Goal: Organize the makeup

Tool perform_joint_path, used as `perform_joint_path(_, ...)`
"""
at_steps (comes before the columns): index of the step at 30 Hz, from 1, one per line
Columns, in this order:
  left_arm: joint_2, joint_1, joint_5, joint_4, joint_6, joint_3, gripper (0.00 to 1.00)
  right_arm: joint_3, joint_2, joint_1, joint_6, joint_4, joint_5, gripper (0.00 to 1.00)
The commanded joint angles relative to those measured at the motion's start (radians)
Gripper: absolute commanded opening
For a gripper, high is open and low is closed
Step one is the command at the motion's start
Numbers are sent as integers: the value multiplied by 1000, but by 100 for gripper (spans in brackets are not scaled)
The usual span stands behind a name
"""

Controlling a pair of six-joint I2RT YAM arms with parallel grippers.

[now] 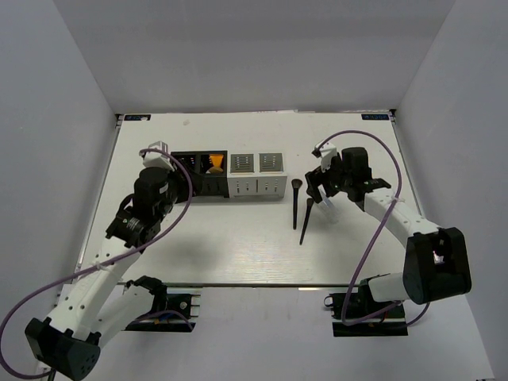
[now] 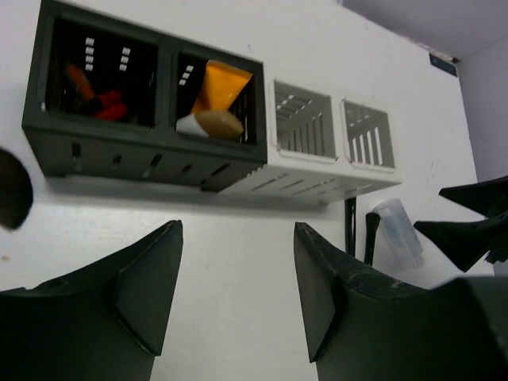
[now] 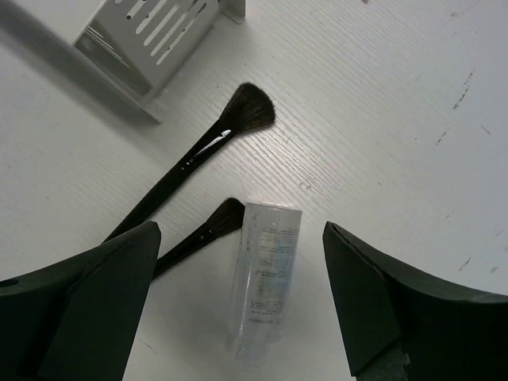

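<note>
The clear bottle [image 3: 266,274] lies on the table below the open fingers of my right gripper [image 3: 242,234], not gripped. Two black brushes lie beside it, a large one [image 3: 198,155] and a thin one [image 3: 202,234]; in the top view they lie at the table's middle [image 1: 295,202]. The black organizer [image 2: 143,155] holds dark-red sticks [image 2: 103,103] in its left slot. Its right slot holds the orange tube [image 2: 218,83] and the white egg-shaped piece [image 2: 208,123]. My left gripper [image 2: 238,230] is open and empty, hovering in front of the black organizer. From above, the right gripper [image 1: 319,194] sits right of the brushes.
A grey-white slotted organizer [image 2: 317,159] with two empty compartments adjoins the black one on its right; its corner shows in the right wrist view [image 3: 143,36]. Grey walls enclose the white table [image 1: 238,246] on three sides.
</note>
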Motion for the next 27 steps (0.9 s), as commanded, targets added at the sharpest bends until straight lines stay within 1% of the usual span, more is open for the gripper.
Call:
perform_joint_path(1,-66,-4,11,-55,-52,-24,68,74,-2,5,-47,-36,-16,89)
perform_joint_path(7,-79,-4,22,-35,-53,-17,70,234,10,5,-46,-168,-246,89)
perform_joint_path(10,-68,-4,71,-12,-61,-21,72,271,2,2,-12,-178,-281,89)
perform_joint_path(15,1,-4,120,-1,-55,25,74,257,-14,2,-7,-176,-286,89)
perform_joint_path(20,44,-13,159,51,-55,32,75,248,-24,5,-15,-170,-262,89)
perform_joint_path(25,68,-13,179,86,-76,6,75,216,-65,49,-128,-129,-205,89)
perform_joint_path(26,70,-13,214,89,-81,2,75,205,-79,57,-144,-119,-202,89)
perform_joint_path(27,71,-13,217,92,-82,-1,75,193,-83,65,-160,-115,-200,89)
